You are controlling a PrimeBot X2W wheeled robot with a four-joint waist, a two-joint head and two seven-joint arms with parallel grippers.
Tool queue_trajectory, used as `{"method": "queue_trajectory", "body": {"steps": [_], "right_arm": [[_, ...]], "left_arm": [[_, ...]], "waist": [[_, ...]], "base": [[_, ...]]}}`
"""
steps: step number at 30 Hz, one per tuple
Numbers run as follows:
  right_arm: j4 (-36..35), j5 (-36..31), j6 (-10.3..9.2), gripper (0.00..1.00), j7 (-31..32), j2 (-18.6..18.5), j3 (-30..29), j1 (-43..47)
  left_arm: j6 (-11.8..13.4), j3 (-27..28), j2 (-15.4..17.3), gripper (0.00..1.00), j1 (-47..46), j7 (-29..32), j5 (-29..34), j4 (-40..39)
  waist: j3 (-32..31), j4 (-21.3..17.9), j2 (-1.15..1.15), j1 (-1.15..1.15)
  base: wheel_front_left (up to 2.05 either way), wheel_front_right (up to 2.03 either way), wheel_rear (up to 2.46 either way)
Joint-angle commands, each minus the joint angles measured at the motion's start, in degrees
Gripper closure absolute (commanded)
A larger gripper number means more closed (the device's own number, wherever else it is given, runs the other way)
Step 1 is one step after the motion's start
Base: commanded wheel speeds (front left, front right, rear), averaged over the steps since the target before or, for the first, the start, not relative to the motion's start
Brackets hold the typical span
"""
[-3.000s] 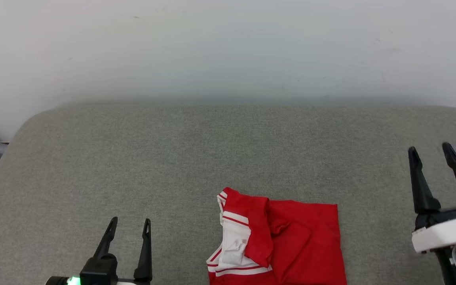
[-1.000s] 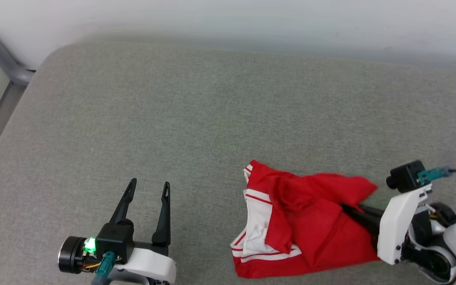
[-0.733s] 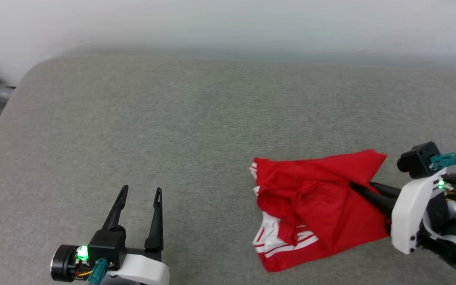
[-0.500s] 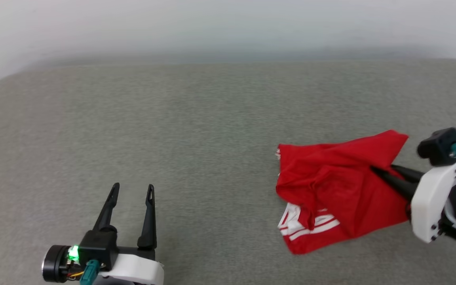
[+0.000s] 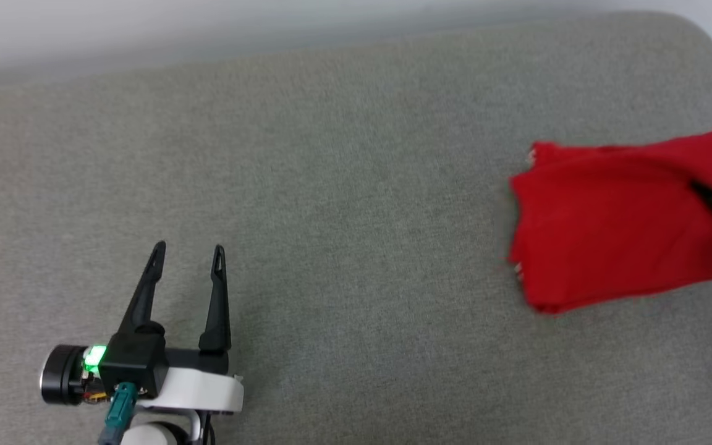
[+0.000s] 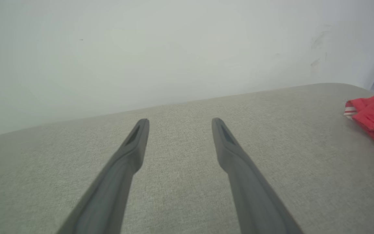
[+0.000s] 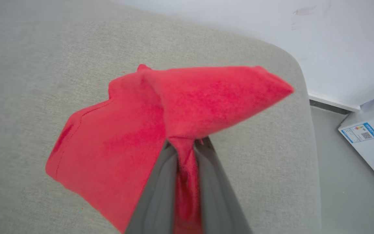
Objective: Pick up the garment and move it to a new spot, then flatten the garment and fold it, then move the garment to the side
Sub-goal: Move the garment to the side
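Garment [image 5: 615, 241]: held up bunched over the right end of the grey cushion [image 5: 331, 154], red side showing, being pinched at its right edge by the right gripper [image 7: 185, 143], fingers pressing tight on a twist of cloth, one corner flaring past the tips. Sitting well apart from the left gripper [image 5: 188, 249], hovering spread wide, gripping nothing.

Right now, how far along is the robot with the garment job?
Not done yet: the garment is a loose, crumpled red bundle, so the folding isn't finished. In hand: the right gripper is shut on its edge, with the bundle near the right end of the grey cushion. Still to do: release it there, then flatten and fold it; the left gripper is open, holding nothing.
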Motion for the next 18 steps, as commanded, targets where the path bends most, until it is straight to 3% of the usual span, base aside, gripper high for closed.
{"method": "queue_trajectory", "body": {"steps": [1, 11, 18], "right_arm": [[1.7, 0.1, -0.07, 1.00, -0.4, -0.7, -1.4, -1.4], [14.9, -6.6, -0.08, 1.00, -2.4, -6.9, -5.9, -6.6], [24.7, -11.6, -0.08, 1.00, -3.5, -7.6, -11.0, -10.1]], "left_arm": [[-0.3, -0.1, 0.4, 0.00, -1.4, -0.1, 0.5, -0.7], [-0.7, -2.3, 1.0, 0.00, -6.0, -0.1, 1.5, -3.4], [-0.3, -3.9, 0.8, 0.00, -8.0, -0.1, 1.5, -5.1]], "waist": [[3.2, -0.6, 0.00, 0.00], [11.2, 3.1, 0.00, 0.00], [14.2, 5.3, 0.00, 0.00]], "base": [[0.00, 0.00, 0.00], [0.00, 0.00, 0.00], [0.00, 0.00, 0.00]]}}
